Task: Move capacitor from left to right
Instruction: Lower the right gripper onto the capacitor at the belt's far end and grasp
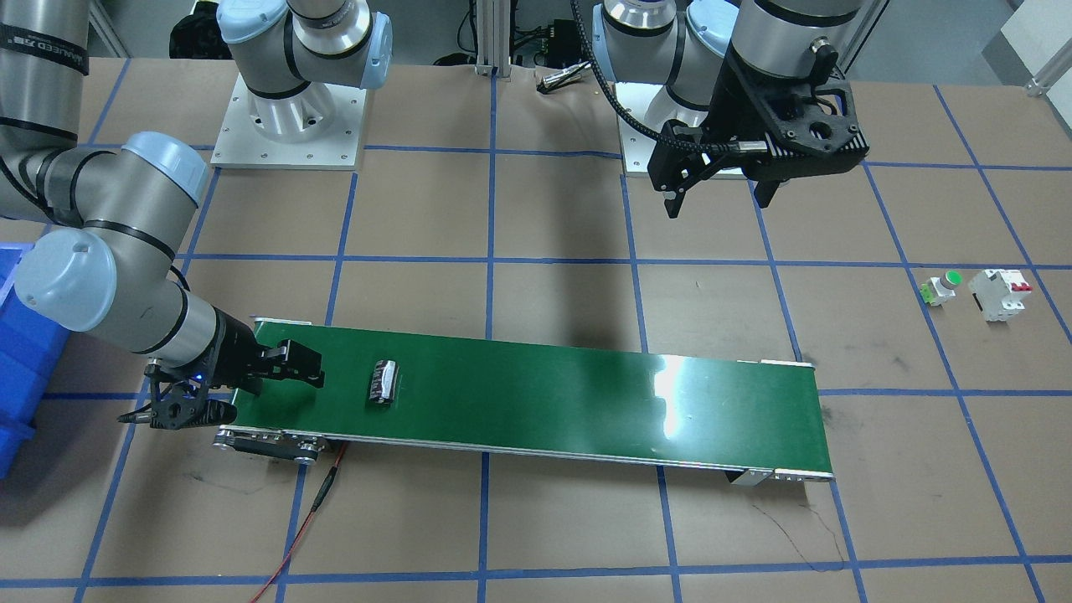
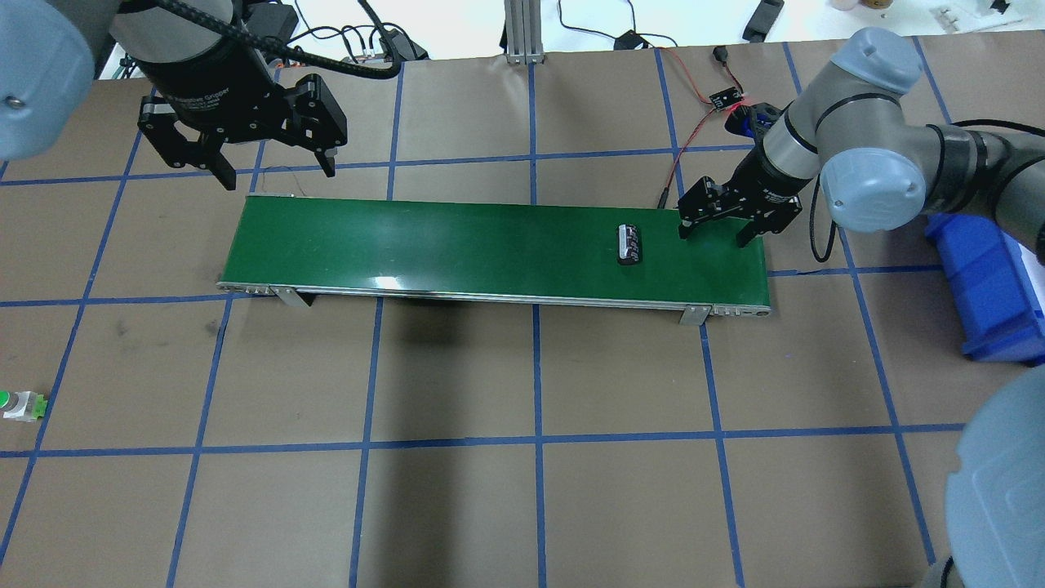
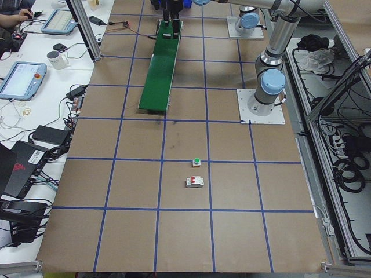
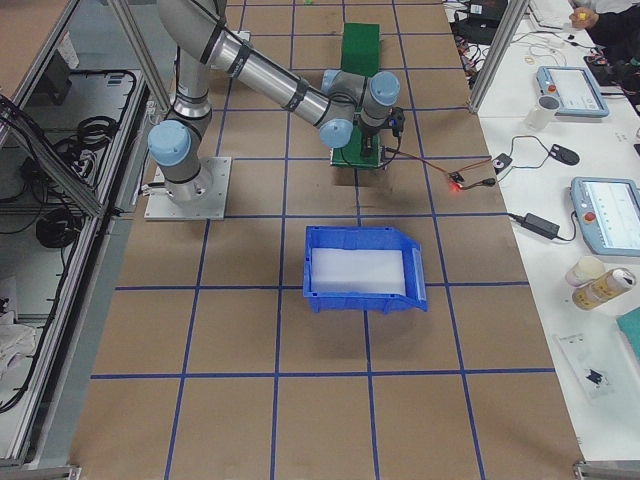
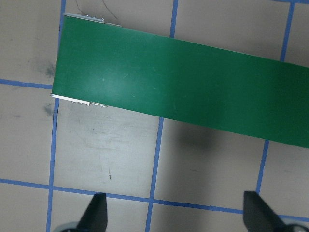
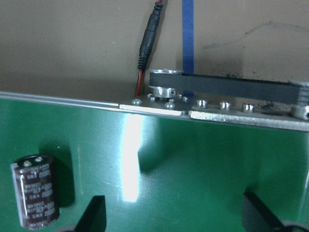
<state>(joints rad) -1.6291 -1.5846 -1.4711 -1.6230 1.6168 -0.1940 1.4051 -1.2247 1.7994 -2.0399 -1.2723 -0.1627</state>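
The capacitor [image 2: 629, 244], a small black cylinder with silvery markings, lies on its side on the green conveyor belt [image 2: 449, 241] near the belt's right end. It also shows in the front view [image 1: 384, 382] and at the lower left of the right wrist view [image 6: 36, 191]. My right gripper [image 2: 714, 237] is open and empty. It hangs low over the belt's right end, a short way to the right of the capacitor and not touching it. My left gripper [image 2: 277, 173] is open and empty, high above the table behind the belt's left end.
A blue bin [image 2: 992, 286] stands on the table to the right of the belt. A green-topped push button [image 1: 942, 287] and a white breaker [image 1: 1001, 293] sit on the table far to my left. A red cable [image 1: 310, 511] runs from the belt's right end.
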